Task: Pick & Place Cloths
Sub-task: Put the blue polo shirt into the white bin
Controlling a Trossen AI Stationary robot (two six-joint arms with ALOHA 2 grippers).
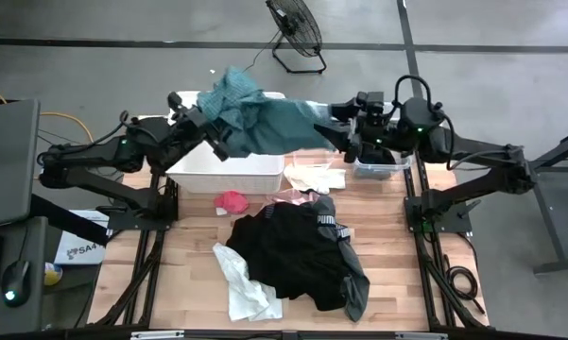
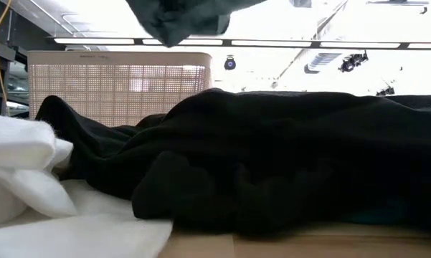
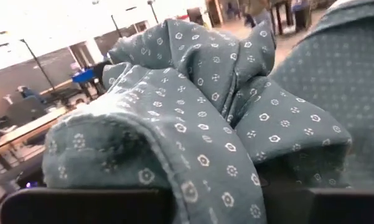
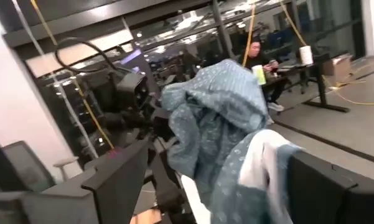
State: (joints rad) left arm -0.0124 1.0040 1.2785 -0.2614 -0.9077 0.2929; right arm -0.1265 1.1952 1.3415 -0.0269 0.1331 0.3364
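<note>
Left gripper point(image 1: 217, 142) clamps the teal cloth point(image 1: 265, 121) above the basket point(image 1: 229, 175); right gripper point(image 1: 343, 140), at three o'clock, gapes—lower it gently in.

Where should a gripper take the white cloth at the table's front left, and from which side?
Grip the white cloth at its narrow upper end near the black garment, where it bunches into a ridge. Come from straight above, jaws across the ridge. Probably safest from the left side, since the black garment overlaps its right edge.

Even overhead light leaves the counter point(image 1: 189, 246) softly shadowed, ceiling strips point(image 2: 330, 44) glare white at counter level, and wrist views blur close up.
</note>
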